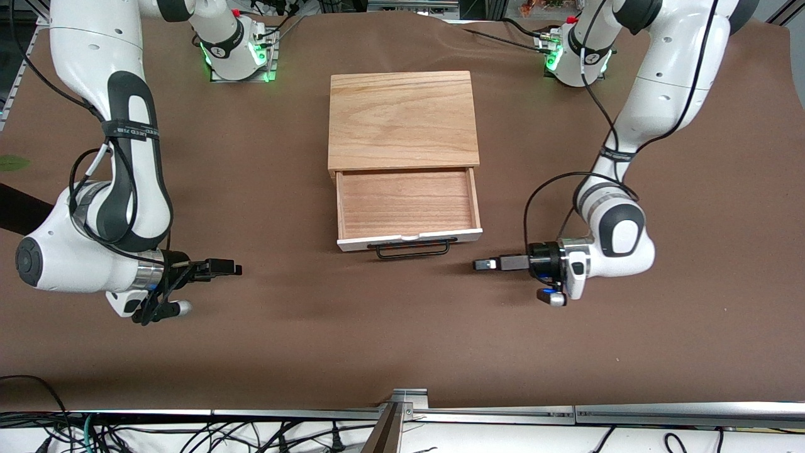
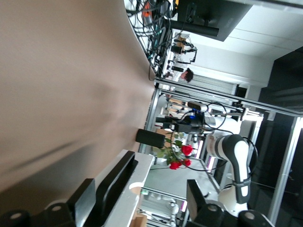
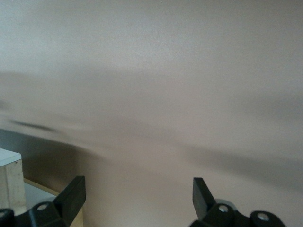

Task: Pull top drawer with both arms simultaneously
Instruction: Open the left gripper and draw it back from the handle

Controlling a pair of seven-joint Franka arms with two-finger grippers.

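Observation:
The top drawer (image 1: 405,204) stands pulled out of the light oak cabinet (image 1: 402,119). Its reddish-brown tray is bare, and its white face (image 1: 471,234) and black wire handle (image 1: 412,250) face the front camera. My left gripper (image 1: 481,265) is open and empty, high over the brown cloth beside the drawer's face, toward the left arm's end. In the left wrist view (image 2: 142,201) the handle (image 2: 113,182) and white face (image 2: 137,189) lie between its fingers, apart from both. My right gripper (image 1: 236,269) is open and empty over the cloth toward the right arm's end, farther off from the handle; the right wrist view (image 3: 137,191) shows its fingers spread.
Brown cloth (image 1: 314,327) covers the whole table. The arms' bases (image 1: 239,56) stand beyond the cabinet, along the table's edge farthest from the front camera. A metal rail (image 1: 402,409) and loose cables run along the edge nearest that camera. A white and wood corner (image 3: 9,172) shows in the right wrist view.

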